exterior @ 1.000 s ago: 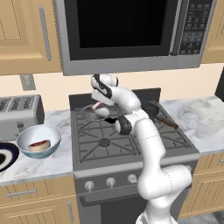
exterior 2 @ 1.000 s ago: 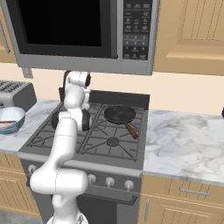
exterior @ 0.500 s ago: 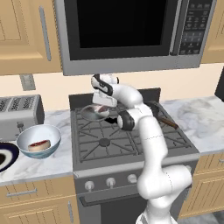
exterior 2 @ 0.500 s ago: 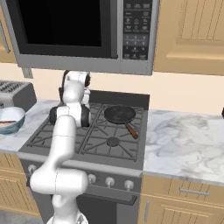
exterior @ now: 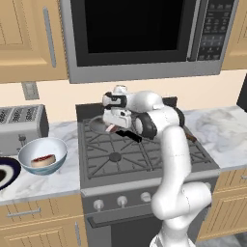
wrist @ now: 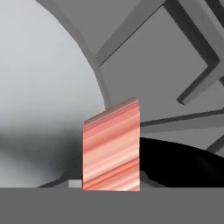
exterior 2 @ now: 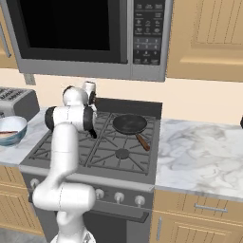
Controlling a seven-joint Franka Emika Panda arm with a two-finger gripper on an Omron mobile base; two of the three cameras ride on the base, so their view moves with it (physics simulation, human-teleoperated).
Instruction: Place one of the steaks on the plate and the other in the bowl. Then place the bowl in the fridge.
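My gripper (exterior: 113, 126) hangs over the shallow silver pan (exterior: 98, 125) on the stove's back left burner, shut on the pale pink steak (wrist: 111, 140). That steak stands upright between the finger tips in the hand view, above the pan's rim (wrist: 43, 87) and the grates. The dark red steak (exterior: 42, 160) lies in the pale blue-white bowl (exterior: 42, 153) on the counter left of the stove; the bowl (exterior 2: 10, 129) is also at the left of the right base view. The dark plate (exterior: 6, 172) sits at the left edge, just left of the bowl. The fridge is out of view.
A toaster (exterior: 19, 128) stands behind the bowl. A dark pan (exterior 2: 129, 124) with a brown handle occupies the back right burner. The microwave (exterior: 140, 34) hangs low over the stove. Marble counter (exterior 2: 199, 152) stretches to the right.
The hand stays over the silver pan with the pink steak in its grip. The arm's elbow has swung a little up and to the right.
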